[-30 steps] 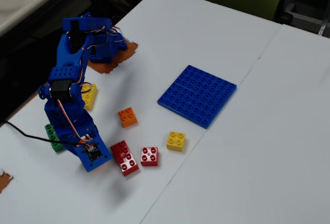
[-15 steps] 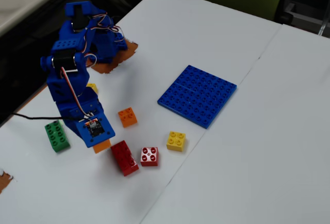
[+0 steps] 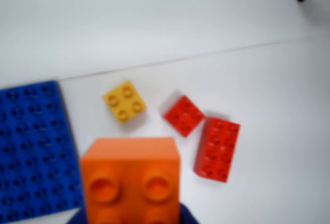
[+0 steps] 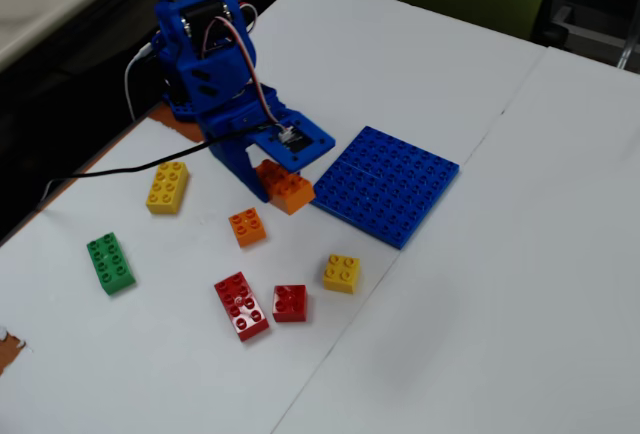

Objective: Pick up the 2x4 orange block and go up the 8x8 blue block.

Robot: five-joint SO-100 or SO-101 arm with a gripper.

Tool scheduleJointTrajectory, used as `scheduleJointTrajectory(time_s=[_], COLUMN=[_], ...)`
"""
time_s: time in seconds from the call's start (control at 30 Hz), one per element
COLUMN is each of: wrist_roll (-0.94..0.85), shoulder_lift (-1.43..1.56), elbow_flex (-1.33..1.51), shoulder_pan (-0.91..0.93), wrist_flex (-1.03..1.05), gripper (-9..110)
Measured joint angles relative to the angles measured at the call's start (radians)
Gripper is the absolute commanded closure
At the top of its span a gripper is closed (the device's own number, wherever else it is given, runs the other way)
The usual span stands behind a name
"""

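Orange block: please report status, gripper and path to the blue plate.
Gripper shut on 2x4 orange block, lifted off table. Blue baseplate just beside it, top bare. Nothing between them.

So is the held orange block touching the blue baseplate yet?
No: in the fixed view the 2x4 orange block overlaps the 8x8 blue block edge, apparently lifted.

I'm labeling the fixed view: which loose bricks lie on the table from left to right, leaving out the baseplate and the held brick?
green brick → yellow 2x4 brick → red 2x4 brick → red square brick → yellow square brick
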Motion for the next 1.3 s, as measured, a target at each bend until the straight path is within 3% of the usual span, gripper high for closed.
scheduleJointTrajectory(time_s=[0.47,1.3], wrist_roll=[0.198,0.299], shoulder_lift=[0.006,-0.098], elbow_flex=[0.103,0.103], shoulder_pan=[-0.334,-0.377], wrist_flex=[0.091,0.035], gripper=[101,101])
